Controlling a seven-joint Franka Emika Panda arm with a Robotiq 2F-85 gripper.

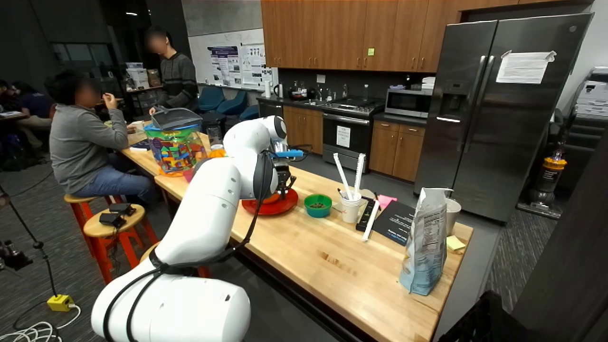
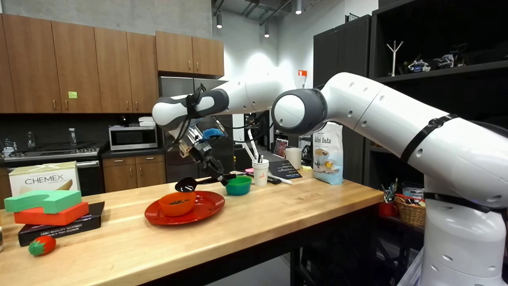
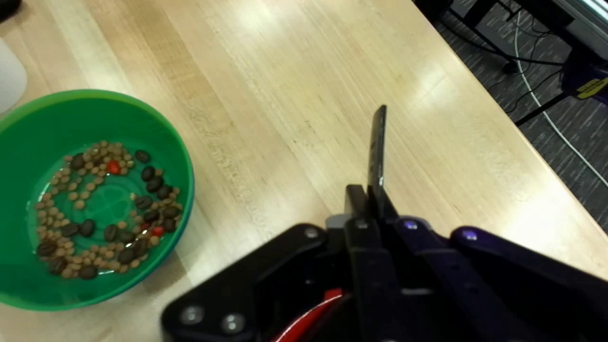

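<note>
Both exterior views sit well back from the green bowl [image 2: 240, 188], facing cabinets [image 1: 332, 33] beyond its bench [image 2: 262, 208]. Wrist cam's super close, peering steeply down beside it, so all three share that bowl.

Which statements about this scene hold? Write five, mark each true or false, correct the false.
1. The black gripper holds a glossy black spoon. True.
2. The gripper's jaws are wide open. False: they are shut on the spoon's handle.
3. The round orange bowl stands on the round red plate. True.
4. The round green bowl holds dark beans and small tan pieces. True.
5. The green bowl stands on the red plate. False: it stands on the pale wooden table.
</note>
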